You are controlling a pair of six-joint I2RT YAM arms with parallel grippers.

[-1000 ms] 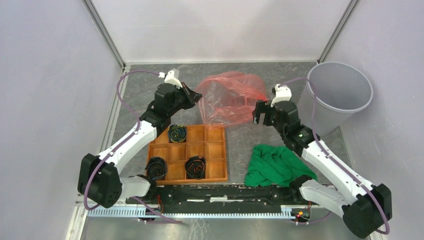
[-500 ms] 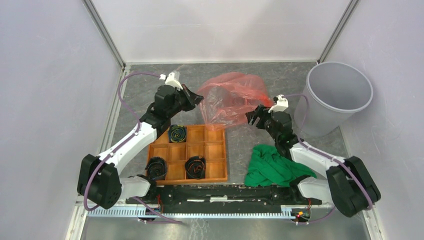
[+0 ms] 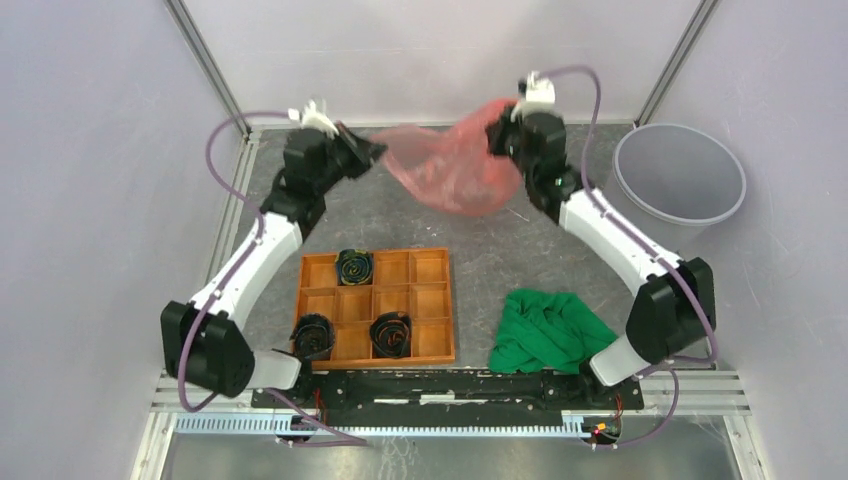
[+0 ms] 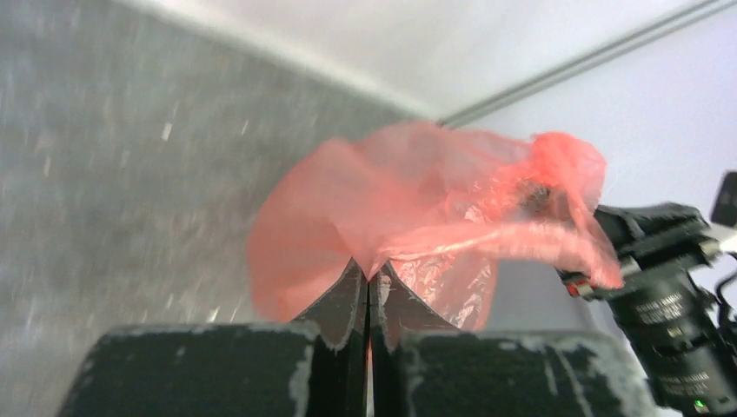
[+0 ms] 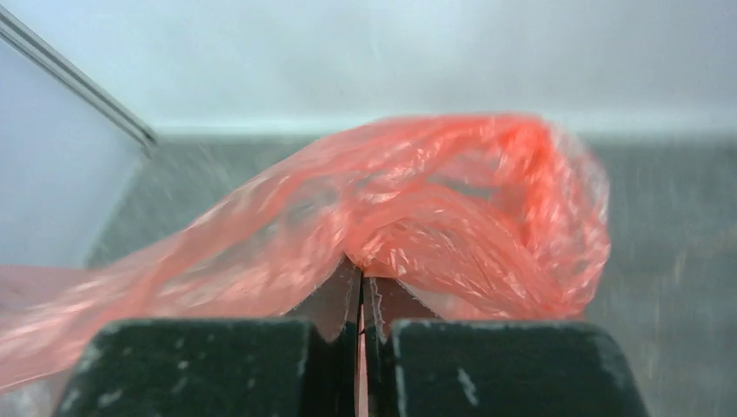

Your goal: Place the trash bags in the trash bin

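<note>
The red trash bag (image 3: 452, 165) hangs stretched in the air between both arms, above the back of the table. My left gripper (image 3: 372, 152) is shut on its left edge; in the left wrist view the film (image 4: 408, 208) spreads from the pinched fingertips of the left gripper (image 4: 371, 271). My right gripper (image 3: 497, 135) is shut on the bag's right edge, and the film (image 5: 452, 200) bunches above the closed tips of the right gripper (image 5: 361, 274). The grey trash bin (image 3: 680, 185) stands upright at the back right, to the right of the bag and apart from it.
An orange wooden compartment tray (image 3: 430, 300) with dark rolled items sits at the near centre-left. A green cloth (image 3: 548, 330) lies crumpled at the near right. White walls and metal corner posts (image 3: 205, 60) enclose the table.
The right gripper closed on the bag's right edge. Both arms then rose and moved toward the back wall, lifting the bag higher and stretching it between them.
</note>
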